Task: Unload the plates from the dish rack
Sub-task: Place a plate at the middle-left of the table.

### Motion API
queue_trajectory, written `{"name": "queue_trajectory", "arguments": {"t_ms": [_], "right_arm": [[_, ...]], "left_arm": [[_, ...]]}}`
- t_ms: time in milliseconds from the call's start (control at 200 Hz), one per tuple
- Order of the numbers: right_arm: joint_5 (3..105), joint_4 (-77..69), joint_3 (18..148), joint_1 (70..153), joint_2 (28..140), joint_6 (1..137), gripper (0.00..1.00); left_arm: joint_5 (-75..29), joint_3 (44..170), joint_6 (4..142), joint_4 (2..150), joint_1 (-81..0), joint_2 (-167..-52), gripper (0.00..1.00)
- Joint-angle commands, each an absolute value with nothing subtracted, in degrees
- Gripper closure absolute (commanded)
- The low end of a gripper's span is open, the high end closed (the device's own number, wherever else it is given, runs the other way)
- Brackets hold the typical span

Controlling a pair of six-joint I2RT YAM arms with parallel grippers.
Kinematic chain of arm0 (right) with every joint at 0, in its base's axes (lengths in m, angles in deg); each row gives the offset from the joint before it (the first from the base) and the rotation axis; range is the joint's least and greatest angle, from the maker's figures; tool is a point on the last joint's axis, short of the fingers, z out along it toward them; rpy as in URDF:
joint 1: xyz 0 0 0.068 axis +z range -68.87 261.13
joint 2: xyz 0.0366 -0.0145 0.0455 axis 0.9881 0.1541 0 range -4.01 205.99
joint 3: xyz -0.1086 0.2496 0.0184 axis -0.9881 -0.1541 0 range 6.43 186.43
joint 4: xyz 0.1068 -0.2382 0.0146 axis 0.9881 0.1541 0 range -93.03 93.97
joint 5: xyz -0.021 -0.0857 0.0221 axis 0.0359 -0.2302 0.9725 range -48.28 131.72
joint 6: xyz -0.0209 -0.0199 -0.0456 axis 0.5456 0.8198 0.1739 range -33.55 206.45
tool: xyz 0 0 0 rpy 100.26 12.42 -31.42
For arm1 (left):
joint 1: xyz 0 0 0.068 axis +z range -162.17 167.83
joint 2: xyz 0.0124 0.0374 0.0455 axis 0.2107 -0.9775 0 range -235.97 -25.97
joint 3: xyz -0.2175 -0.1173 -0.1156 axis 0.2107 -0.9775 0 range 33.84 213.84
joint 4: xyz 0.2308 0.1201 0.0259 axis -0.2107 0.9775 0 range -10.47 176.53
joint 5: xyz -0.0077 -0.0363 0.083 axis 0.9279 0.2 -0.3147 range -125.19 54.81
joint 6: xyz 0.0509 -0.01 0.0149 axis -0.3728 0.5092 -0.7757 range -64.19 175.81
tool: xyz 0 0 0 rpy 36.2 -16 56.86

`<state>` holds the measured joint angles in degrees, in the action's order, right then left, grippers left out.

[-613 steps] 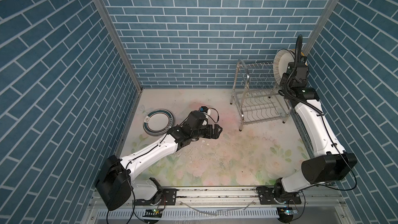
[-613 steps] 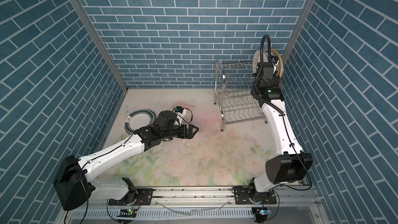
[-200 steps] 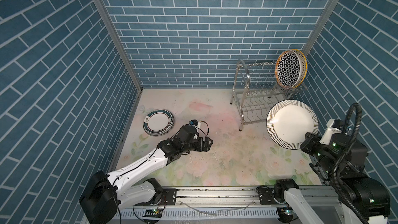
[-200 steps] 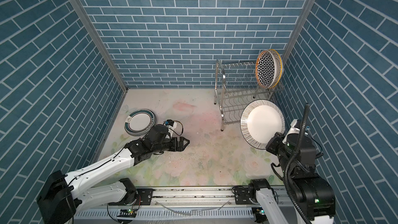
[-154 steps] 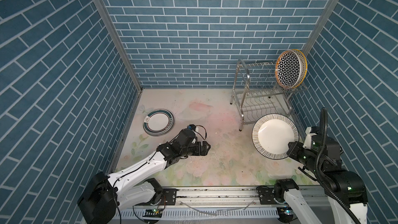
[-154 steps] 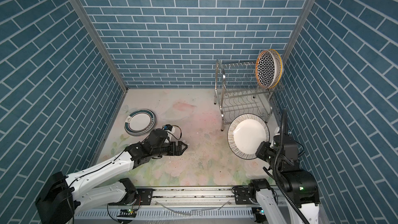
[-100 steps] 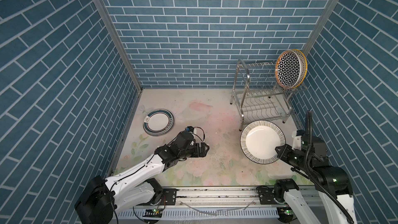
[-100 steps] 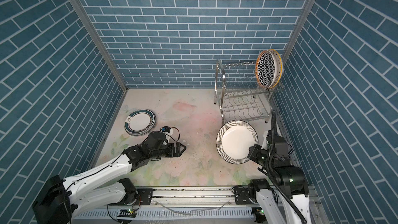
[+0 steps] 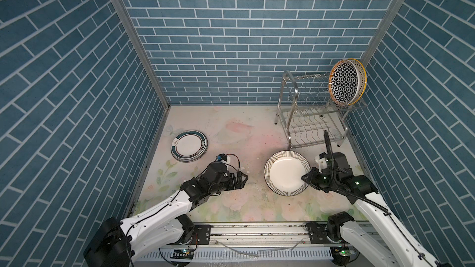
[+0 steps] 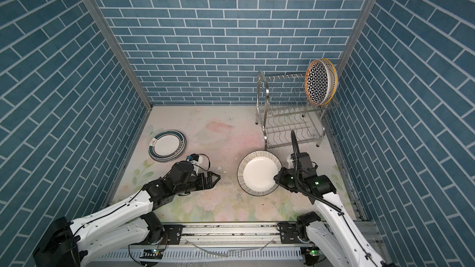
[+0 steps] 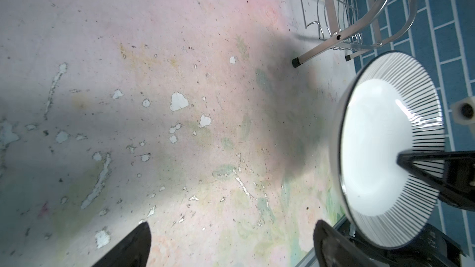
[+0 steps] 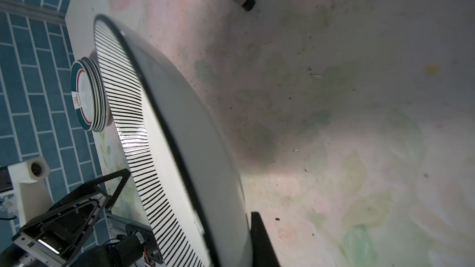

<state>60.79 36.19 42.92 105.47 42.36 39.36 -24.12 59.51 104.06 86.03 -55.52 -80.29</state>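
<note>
Low over the surface [image 9: 231, 129], brought down from the dish rack [image 9: 308, 124]: striped plate [image 9: 285, 173] pinched in right hand [image 9: 307, 178], left hand [image 9: 244, 177] wide, lattice plate [image 9: 347, 86] still racked

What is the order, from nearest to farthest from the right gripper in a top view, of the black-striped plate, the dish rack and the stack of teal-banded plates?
1. striped plate: pinched at its rim by the right gripper, so touching.
2. dish rack: close behind the gripper, toward the rear.
3. stack of teal-banded plates: far over on the left side.
</note>
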Motion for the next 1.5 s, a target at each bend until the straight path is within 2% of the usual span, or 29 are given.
{"name": "queue_trajectory", "arguments": {"t_ms": [0, 455, 880, 1150, 1215, 1295, 1495], "right_arm": [[60.62, 18.77, 42.98, 110.4, 46.93, 34.01, 1.0], [62.04, -1.82, 44.6, 119.89, 63.32, 29.27, 1.0], [66.54, -16.68, 45.07, 124.24, 73.05, 24.17, 1.0], [67.6, -21.67, 45.28, 125.7, 76.84, 22.77, 1.0], [67.95, -22.36, 45.38, 125.95, 77.28, 22.59, 1.0], [68.33, -23.01, 45.69, 126.21, 77.88, 22.57, 1.0], [69.78, -24.69, 46.57, 126.44, 79.52, 22.23, 1.0]], "left_arm": [[-23.64, 58.71, 104.74, 84.29, -55.11, -79.78, 0.01], [-21.41, 55.85, 106.42, 80.54, -51.61, -78.23, 0.01], [-20.67, 54.4, 106.64, 79.17, -47.52, -79.44, 0.1], [-19.62, 54.33, 105.99, 80.07, -45.31, -79.93, 0.29], [-19.55, 54.22, 105.7, 80.67, -44.98, -79.9, 0.39], [-19.51, 54.66, 104.84, 82.17, -44.95, -80.0, 0.46], [-19.6, 54.49, 104.61, 83.67, -44.12, -79.0, 0.56]]}}
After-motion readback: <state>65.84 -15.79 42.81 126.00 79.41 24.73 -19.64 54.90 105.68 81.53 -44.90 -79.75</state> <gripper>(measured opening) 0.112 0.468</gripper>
